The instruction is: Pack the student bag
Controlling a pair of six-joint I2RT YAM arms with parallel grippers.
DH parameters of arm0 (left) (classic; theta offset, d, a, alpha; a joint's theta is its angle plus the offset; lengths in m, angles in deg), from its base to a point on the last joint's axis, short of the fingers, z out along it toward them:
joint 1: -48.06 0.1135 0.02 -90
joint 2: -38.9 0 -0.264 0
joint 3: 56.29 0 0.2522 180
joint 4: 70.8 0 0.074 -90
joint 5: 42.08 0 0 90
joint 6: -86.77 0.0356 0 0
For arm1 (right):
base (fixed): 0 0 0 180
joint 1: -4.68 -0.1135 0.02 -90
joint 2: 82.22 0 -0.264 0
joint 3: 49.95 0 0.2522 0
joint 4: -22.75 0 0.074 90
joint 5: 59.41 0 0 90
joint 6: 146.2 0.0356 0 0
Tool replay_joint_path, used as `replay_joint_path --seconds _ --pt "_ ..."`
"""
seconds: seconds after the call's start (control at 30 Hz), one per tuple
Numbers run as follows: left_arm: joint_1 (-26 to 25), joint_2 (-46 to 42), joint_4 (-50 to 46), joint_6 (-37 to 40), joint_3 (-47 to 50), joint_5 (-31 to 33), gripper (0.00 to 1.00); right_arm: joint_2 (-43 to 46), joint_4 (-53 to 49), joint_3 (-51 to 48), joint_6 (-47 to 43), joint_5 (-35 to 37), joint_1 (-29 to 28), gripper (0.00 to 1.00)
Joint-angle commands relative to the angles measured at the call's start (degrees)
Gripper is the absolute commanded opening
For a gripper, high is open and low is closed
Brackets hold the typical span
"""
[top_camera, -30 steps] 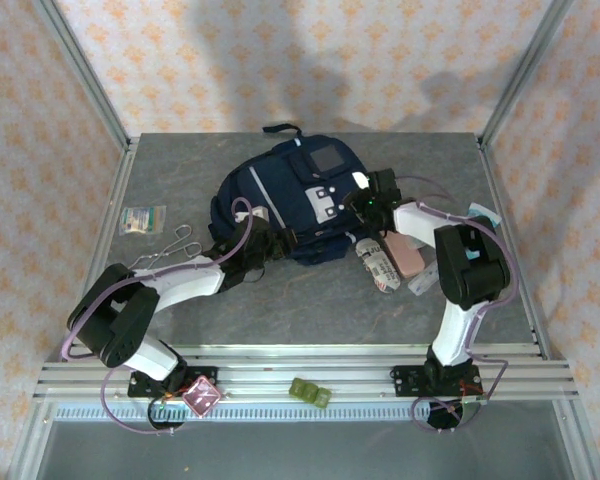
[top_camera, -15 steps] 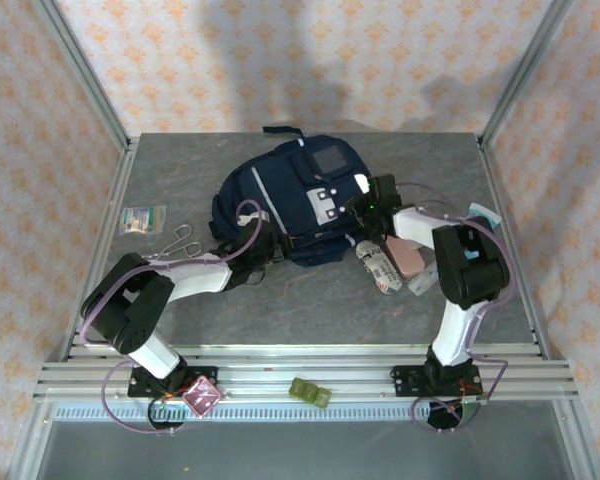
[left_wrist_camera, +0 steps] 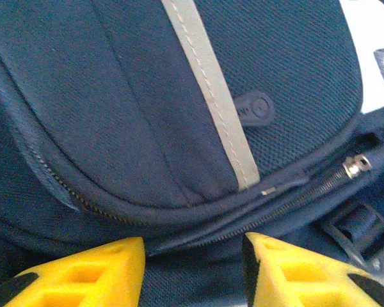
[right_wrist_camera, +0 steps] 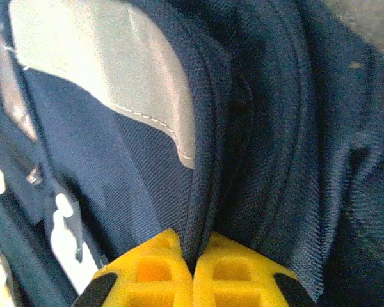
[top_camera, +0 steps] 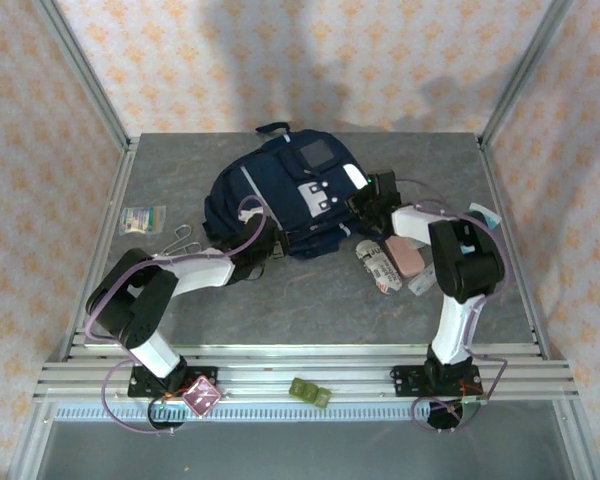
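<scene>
Packing is judged barely begun: the student bag point(top_camera: 280, 195), by the table's point(top_camera: 310, 300) far edge, is pinched at a seam by the right gripper point(right_wrist_camera: 193, 256), the left gripper point(left_wrist_camera: 192, 252) is held half-spread, empty, at its zipper, and the pink case point(top_camera: 405, 256) and scissors point(top_camera: 180, 240) are seen unpacked.

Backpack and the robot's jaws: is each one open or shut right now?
Student bag: lying on the table, zip looks shut where the left wrist view shows it.
Left jaws: open, hovering over the bag's zip.
Right jaws: shut, pinching the bag's seam.
</scene>
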Motion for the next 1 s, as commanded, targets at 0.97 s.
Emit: replay_joint_path --seconds 0.97 --pt "-10.06 4.15 -17.39 0.7 -21.63 5.89 0.69 29.21 28.73 -18.75 1.21 9.77 -9.34 0.0"
